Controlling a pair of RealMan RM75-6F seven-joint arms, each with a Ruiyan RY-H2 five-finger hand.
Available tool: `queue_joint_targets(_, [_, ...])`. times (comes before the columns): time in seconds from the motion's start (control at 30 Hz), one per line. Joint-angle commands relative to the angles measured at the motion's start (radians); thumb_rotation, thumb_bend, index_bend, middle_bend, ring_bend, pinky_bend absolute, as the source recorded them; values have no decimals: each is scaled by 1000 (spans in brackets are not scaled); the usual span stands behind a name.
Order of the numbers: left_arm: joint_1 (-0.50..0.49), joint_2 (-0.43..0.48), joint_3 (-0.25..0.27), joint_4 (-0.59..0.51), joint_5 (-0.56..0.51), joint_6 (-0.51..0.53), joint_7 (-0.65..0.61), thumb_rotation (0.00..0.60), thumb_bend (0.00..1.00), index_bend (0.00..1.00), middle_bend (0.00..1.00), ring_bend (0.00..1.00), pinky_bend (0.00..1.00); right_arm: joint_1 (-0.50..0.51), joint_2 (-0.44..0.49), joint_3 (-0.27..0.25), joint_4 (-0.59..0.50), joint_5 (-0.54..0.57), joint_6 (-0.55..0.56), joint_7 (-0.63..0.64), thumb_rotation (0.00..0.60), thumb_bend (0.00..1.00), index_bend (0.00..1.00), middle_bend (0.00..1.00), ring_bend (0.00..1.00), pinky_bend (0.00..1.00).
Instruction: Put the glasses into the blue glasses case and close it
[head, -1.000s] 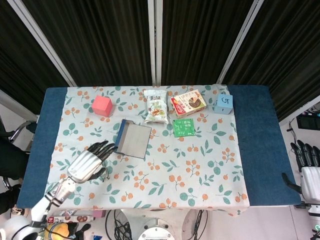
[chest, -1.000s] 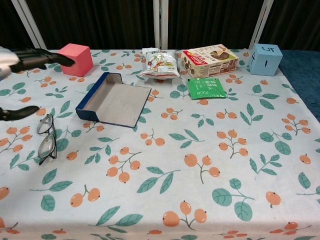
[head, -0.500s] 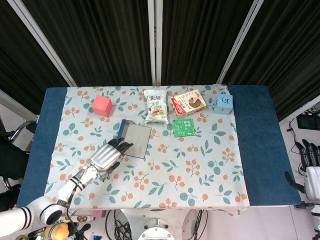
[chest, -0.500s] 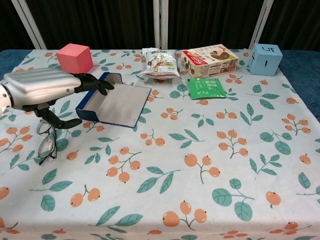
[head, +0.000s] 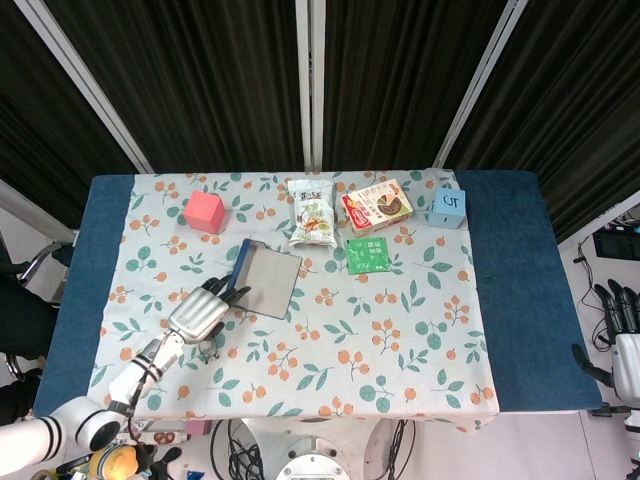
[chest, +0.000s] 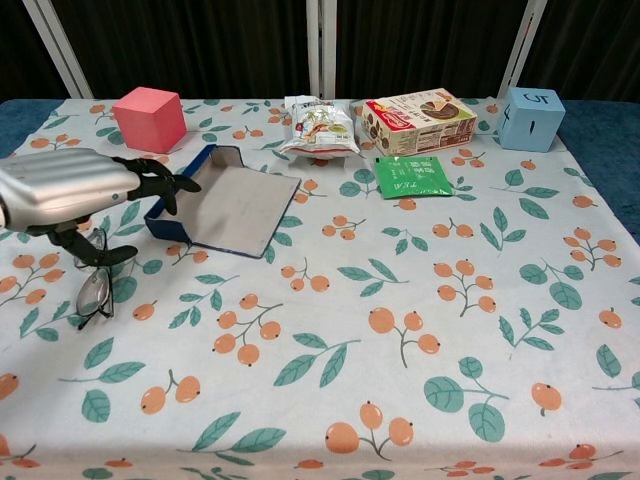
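Two cubes (chest: 149, 117) (chest: 529, 117), three snack packs (chest: 318, 125) (chest: 417, 120) (chest: 413, 176)

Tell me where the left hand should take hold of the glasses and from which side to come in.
Pinch the glasses at the bridge between the two lenses, coming down from above. They lie flat on the tablecloth, apparently folded, so only the thin frame offers purchase. The left hand already hovers over their far end, beside the open blue glasses case.

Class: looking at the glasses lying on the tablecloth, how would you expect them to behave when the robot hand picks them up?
The glasses have thin wire rims, so they are probably light and easily bent. They lie flat on the cloth, likely hard to get fingers under. The lenses look smooth, possibly slippery.
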Motion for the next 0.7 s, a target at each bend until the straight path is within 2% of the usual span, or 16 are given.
queue_joint_targets(0.03, [10,13,12,5,-11,8,22,600,397,42,258,51,173,1,-2,-1,1,-1,-2,0,600,176,0,1,0,0])
queue_joint_targets(0.43, [12,49,2,40,-94,1,61,600,397,41,267,51,173,8,-10,-3,-8,-8,-13,-21,600,176,0,1,0,0])
queue_joint_targets(0.7, [-9,55,-15,103,-176,-50,80,600,430,31,273,52,174,7,-8,-1,-17,-6,-10,-34,600,176,0,0,0,0])
